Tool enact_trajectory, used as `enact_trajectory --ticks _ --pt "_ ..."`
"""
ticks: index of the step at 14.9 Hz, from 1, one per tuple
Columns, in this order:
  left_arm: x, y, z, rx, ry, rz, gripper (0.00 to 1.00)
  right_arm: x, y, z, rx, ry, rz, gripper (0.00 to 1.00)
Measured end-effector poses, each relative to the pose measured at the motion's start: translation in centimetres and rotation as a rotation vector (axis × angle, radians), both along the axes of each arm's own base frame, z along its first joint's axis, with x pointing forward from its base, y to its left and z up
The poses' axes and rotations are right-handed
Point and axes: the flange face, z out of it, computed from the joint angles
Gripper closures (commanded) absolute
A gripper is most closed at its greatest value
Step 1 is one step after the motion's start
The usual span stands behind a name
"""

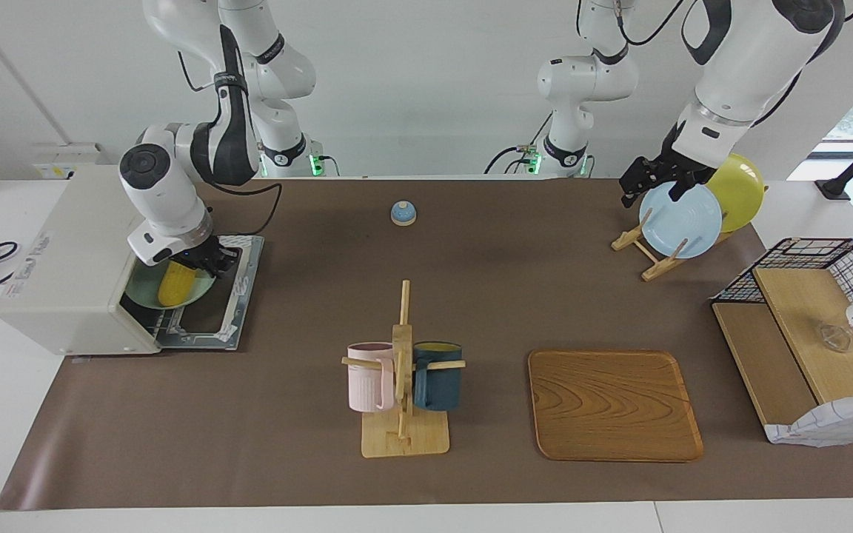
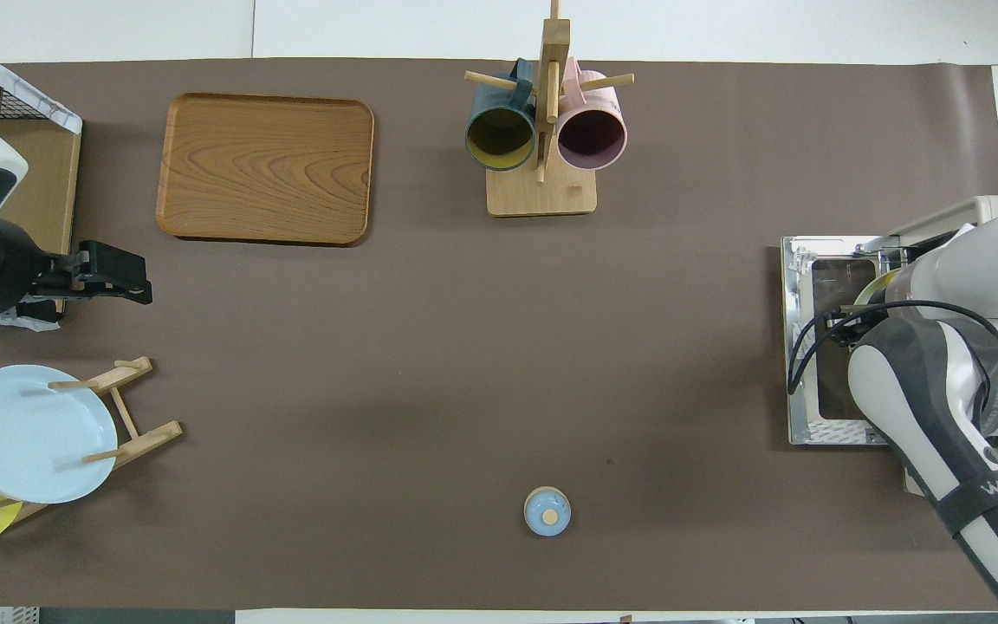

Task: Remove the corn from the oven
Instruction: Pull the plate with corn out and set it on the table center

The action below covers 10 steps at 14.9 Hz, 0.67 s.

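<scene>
The corn (image 1: 175, 285) lies on a green plate (image 1: 146, 293) in the oven (image 1: 71, 259). The right gripper (image 1: 208, 260) — pressed together — sits at its one o'clock end. The left gripper (image 1: 647, 181) — spread — waits beside the plate rack (image 1: 645, 248).

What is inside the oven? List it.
Inside the open oven, the corn lies on a pale green plate on the wire rack. The right gripper is shut at the corn's upper end and covers it. The oven's deeper interior is hidden.

Tray (image 1: 614, 404) glossy grained wood; table cover (image 1: 471, 281) matt brown, perhaps paper; oven (image 1: 64, 274) door metal.
</scene>
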Motion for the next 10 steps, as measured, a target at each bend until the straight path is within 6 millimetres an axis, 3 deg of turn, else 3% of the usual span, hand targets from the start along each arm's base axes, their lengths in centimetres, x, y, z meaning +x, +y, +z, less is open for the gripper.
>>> enact_trajectory --ticks 3,10 --pt "0.0 0.0 0.0 0.000 -0.001 0.000 0.00 0.2 2.3 0.6 -0.012 0.009 0.022 1.00" --pt "0.1 0.0 0.0 -0.001 -0.004 0.001 0.00 1.4 14.6 5.1 -0.073 0.038 0.009 1.00"
